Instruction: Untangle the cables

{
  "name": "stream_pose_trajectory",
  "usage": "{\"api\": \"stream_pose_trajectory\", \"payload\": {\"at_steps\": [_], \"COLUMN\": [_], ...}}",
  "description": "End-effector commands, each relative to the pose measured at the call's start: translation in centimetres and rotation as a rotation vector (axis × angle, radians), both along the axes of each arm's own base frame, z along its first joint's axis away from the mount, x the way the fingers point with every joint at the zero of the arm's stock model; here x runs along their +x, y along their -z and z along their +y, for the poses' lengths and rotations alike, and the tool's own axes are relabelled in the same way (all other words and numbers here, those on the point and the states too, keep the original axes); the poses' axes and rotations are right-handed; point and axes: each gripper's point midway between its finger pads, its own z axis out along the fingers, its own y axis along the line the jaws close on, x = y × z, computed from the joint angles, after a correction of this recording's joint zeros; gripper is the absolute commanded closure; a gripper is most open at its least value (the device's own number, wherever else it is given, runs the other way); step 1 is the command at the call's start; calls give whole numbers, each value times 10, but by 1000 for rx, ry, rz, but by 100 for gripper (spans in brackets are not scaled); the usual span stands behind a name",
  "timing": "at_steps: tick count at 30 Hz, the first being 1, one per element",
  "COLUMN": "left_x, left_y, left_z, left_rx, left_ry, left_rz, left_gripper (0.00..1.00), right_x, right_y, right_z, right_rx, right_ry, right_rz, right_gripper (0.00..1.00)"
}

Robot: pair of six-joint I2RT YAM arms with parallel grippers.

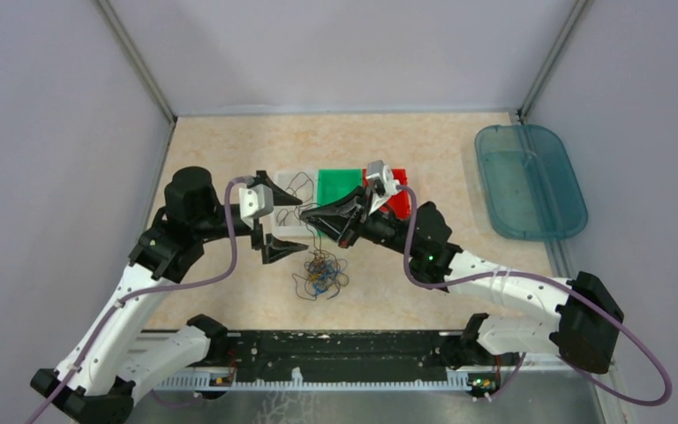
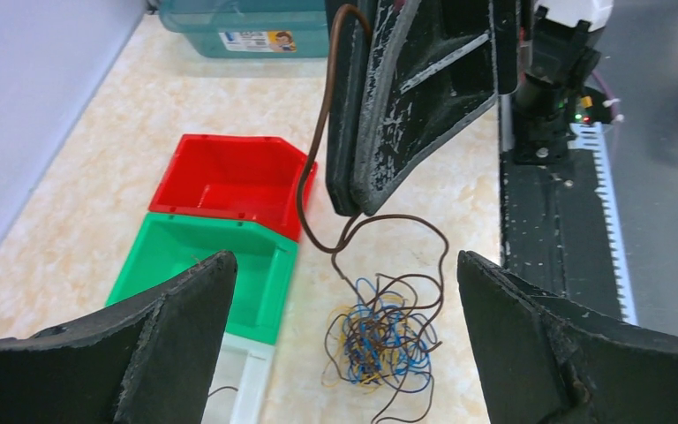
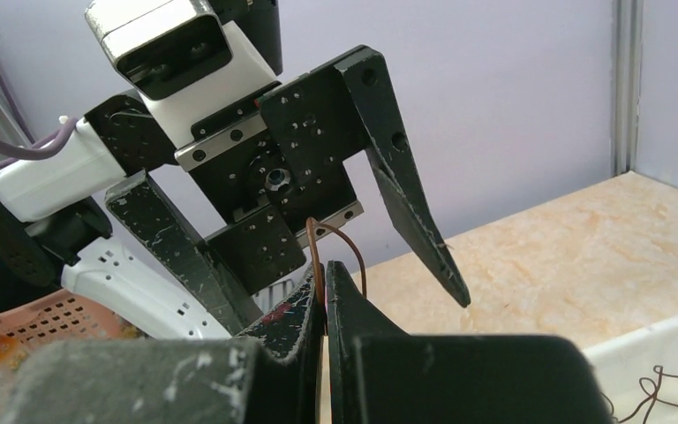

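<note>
1. Left gripper (image 1: 293,223): jaws spread wide apart with nothing between them. It is raised above the table (image 1: 229,150) and faces the right gripper.
2. Right gripper (image 1: 316,216): jaws pressed together and clamped on a dark brown cable (image 2: 316,141). The pinch is close to the fingertips. In the right wrist view the strand (image 3: 318,256) pokes up out of the closed tips in a small loop.
3. In the left wrist view the brown cable comes down along the closed black fingers (image 2: 380,132). It curves below them, loops once, then drops into the tangle.
4. Cable bundle (image 1: 320,274): lies on the table on the near side of the bins, below and between the two grippers. Brown, blue and yellow-orange strands are knotted together (image 2: 384,340), and a few loose brown loops stick out around the edge.
5. White bin (image 1: 291,231), green bin (image 1: 340,181) and red bin (image 1: 399,205) sit in a row, side by side and touching, just behind the bundle.
6. A thin dark wire (image 1: 298,184) lies inside the white bin, apart from the bundle.
7. Teal tray (image 1: 530,221): at the right side of the table, well apart from the bins and cables.
</note>
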Motion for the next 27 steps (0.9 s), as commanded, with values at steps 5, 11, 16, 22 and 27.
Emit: {"api": "stream_pose_trajectory", "payload": {"at_steps": [5, 11, 16, 22, 27], "left_x": [1, -33, -48, -32, -11], "left_y": [1, -1, -6, -11, -8], "left_z": [2, -17, -18, -22, -24], "left_rx": [-4, -101, -107, -180, -203], "left_ry": [-11, 187, 267, 143, 40], "left_rz": [-30, 271, 344, 404, 403], "left_gripper": [0, 0, 0, 16, 59], "right_x": [-6, -3, 0, 2, 0], "right_y": [-44, -45, -44, -42, -43], "right_z": [-8, 0, -1, 3, 2], "right_rx": [95, 103, 95, 82, 84], "right_ry": [-9, -27, -5, -7, -13], "right_rz": [-61, -56, -62, -63, -59], "right_gripper": [100, 100, 100, 100, 100]}}
